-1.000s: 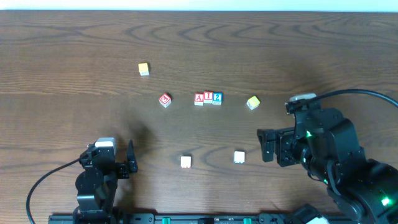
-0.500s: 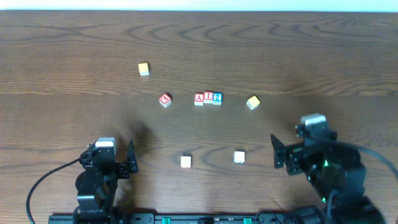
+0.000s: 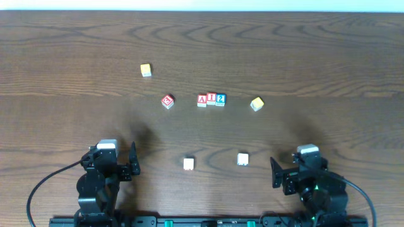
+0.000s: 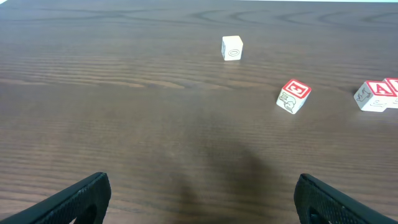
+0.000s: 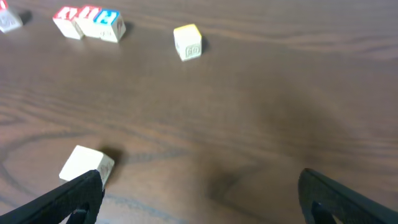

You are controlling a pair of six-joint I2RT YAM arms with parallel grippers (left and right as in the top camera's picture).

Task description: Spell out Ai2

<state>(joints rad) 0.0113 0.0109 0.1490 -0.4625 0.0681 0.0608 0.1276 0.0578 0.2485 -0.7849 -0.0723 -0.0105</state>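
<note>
Overhead: the block row [image 3: 211, 99] reads Ai2, well ahead-left of my right gripper [image 5: 199, 186], open and empty; spelling seems done, nothing to grasp.

Table [image 3: 63, 38] dark wood grain, satin sheen. Letter blocks [image 3: 211, 99] painted, probably wood. Left claw [image 4: 200, 190] fingers [image 4: 81, 199] matt black.

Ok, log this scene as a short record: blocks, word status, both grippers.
word row: three blocks side by side, apparently reading A, I, 2, mid-table
red block: alone, left of the row
yellow blocks: one just right of the row, one farther back on the left
white blocks: two, apart, nearer the arms
left gripper: open, empty
right gripper: open, empty
task status: word looks spelled
</note>
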